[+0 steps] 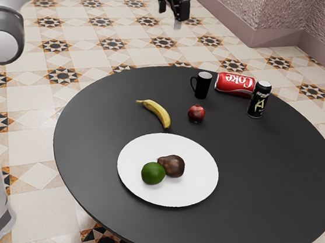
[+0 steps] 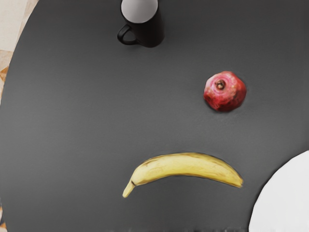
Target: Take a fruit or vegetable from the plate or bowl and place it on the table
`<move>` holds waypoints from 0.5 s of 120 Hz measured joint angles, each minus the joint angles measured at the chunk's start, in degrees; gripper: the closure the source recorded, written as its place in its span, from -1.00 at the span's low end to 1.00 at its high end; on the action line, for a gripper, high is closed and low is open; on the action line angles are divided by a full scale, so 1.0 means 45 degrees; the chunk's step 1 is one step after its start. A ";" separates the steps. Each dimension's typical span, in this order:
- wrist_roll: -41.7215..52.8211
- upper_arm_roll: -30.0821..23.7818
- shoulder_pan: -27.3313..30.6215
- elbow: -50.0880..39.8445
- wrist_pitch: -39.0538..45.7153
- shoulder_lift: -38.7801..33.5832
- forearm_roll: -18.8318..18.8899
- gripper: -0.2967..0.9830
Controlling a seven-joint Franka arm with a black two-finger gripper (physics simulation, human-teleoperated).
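counts: lime [image 1: 152,173] x1 | brown pear-shaped fruit [image 1: 174,166] x1 | banana [image 1: 159,112] x1 | pomegranate [image 1: 196,113] x1 | fruit total 4 | plate [image 1: 188,192] x1 | mug [image 1: 203,86] x1 | Coke can [image 1: 234,84] x1 | black can [image 1: 259,100] x1 | cans total 2 | table [image 1: 262,169] x1

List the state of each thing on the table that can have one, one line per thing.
Mug, upright
Red can, on its side
Black can, upright
Banana, unpeeled
Pomegranate, whole
Green fruit, whole, on plate
Brown fruit, whole, on plate
Plate, right side up, bearing fruit
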 joint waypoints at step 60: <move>-0.0383 -0.0236 -0.2131 -0.2305 -0.0622 0.0335 -0.0783 -0.54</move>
